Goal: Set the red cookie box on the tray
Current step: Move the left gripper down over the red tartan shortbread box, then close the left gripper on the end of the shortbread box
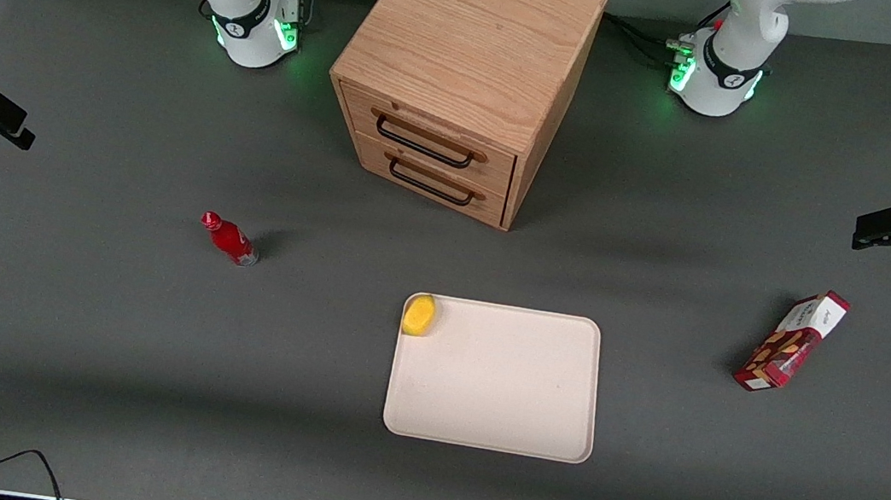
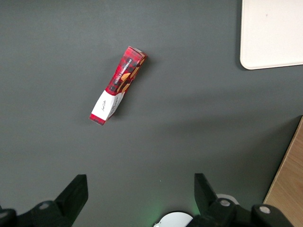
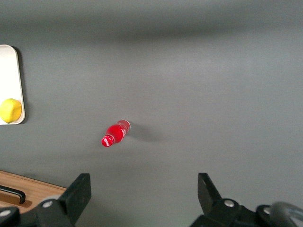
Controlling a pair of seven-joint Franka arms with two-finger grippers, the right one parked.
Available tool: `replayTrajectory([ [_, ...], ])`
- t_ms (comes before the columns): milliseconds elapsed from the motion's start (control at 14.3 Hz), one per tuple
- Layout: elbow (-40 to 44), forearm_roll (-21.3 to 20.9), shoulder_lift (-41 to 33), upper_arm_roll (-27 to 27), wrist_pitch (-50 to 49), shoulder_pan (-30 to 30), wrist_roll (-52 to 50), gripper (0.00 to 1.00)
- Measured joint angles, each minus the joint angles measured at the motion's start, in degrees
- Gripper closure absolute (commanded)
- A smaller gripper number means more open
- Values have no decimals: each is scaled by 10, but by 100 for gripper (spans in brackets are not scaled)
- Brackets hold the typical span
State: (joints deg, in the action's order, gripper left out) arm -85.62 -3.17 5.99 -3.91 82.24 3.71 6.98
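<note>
The red cookie box (image 1: 792, 340) stands on the grey table toward the working arm's end, well apart from the tray. It is slim, with a white end panel and cookie pictures (image 2: 118, 85). The cream-white tray (image 1: 505, 387) lies near the middle of the table, nearer to the front camera than the cabinet; one rounded corner of it (image 2: 272, 33) shows in the left wrist view. My left gripper (image 1: 878, 231) hangs high over the working arm's end of the table, apart from the box. It is open (image 2: 140, 196), with only bare table between its fingers.
A yellow round fruit (image 1: 420, 315) sits in one corner of the tray. A wooden two-drawer cabinet (image 1: 469, 72) stands farther from the front camera than the tray. A small red bottle (image 1: 230, 239) stands toward the parked arm's end.
</note>
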Motion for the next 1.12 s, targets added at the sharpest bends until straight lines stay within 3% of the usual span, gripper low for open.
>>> replayTrajectory([
  [349, 4, -5, 5, 2, -17, -1, 5, 0],
  [558, -14, -30, 36, 20, 19, -1, 118, 0],
  [767, -51, -30, 106, 55, 110, 2, 245, 0],
  [1047, -135, -17, 182, 57, 300, 4, 287, 0],
  [1116, -164, -15, 190, 56, 355, 4, 297, 40],
])
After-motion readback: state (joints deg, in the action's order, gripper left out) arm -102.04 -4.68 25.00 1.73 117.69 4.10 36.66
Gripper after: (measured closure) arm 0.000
